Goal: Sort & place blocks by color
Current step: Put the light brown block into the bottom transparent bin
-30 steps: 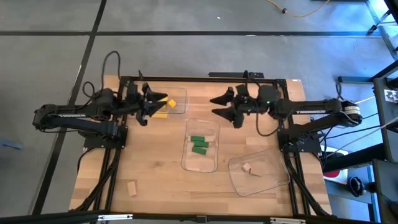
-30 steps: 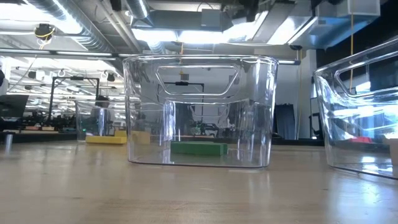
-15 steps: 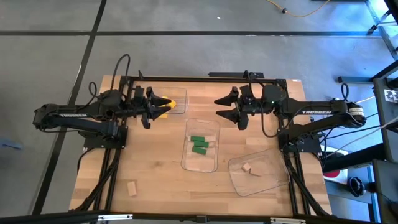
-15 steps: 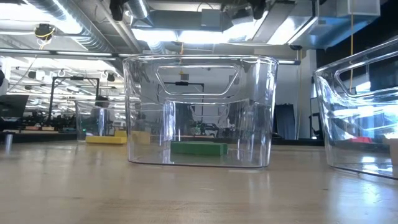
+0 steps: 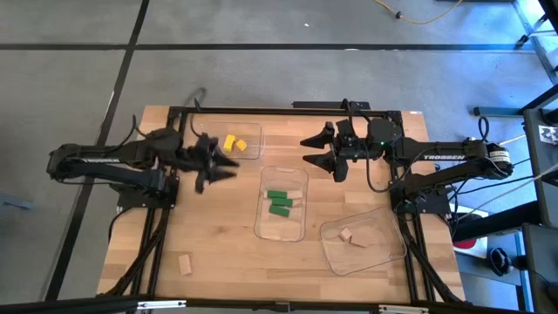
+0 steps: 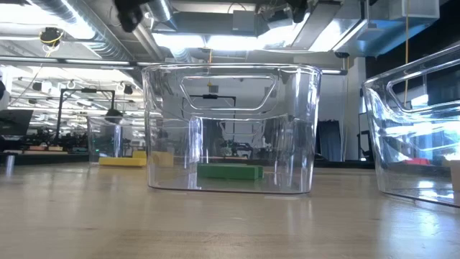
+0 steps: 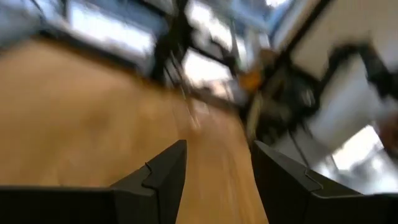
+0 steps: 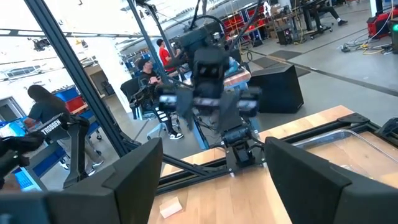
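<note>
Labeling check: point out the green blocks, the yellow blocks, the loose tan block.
green blocks [image 5: 279, 202], high view, middle block's top.
yellow blocks [image 5: 234, 143], high view, where the pair meets.
loose tan block [image 5: 185, 264], high view, top face.

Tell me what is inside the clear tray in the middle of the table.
The middle tray holds green blocks, three as far as the high view shows, lying flat. From table height only one green block shows through the wall; nothing else is visible inside.

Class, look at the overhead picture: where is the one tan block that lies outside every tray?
In the high view the loose tan block lies on the bare table near its front left corner, well away from the tray of green blocks.
</note>
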Controlling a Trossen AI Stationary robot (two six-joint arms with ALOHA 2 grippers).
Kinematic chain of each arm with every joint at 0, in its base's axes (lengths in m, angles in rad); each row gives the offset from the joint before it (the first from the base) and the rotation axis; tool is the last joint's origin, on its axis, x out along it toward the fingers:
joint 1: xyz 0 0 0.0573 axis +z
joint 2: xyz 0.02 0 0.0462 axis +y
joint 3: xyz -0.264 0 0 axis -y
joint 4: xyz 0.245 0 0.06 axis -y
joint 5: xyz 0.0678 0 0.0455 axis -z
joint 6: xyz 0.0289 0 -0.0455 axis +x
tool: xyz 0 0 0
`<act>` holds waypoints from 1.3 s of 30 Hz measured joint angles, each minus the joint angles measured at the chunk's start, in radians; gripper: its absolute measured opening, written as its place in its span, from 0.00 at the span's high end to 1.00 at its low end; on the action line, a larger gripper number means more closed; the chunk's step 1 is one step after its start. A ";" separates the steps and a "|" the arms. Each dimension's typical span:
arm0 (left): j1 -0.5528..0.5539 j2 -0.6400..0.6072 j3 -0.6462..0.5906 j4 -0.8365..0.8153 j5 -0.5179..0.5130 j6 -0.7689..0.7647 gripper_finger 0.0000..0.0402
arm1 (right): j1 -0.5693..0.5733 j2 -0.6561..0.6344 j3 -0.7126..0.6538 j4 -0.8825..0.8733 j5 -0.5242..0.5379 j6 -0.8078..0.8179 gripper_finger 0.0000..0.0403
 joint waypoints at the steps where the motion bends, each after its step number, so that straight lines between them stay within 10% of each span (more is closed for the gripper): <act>1: -0.024 0.005 0.024 -0.084 0.030 0.006 0.57 | 0.000 0.000 0.000 0.000 0.000 0.001 0.30; 15: -0.703 0.378 0.341 -0.806 -0.053 0.187 0.56 | 0.000 0.000 0.000 -0.034 0.000 0.051 0.30; 24: -0.932 0.714 0.415 -0.820 0.032 0.087 0.46 | 0.000 0.000 0.000 -0.127 0.000 0.050 0.30; 39: -1.132 0.930 0.410 -0.797 -0.167 0.254 0.45 | 0.000 0.000 0.000 -0.140 0.000 0.027 0.30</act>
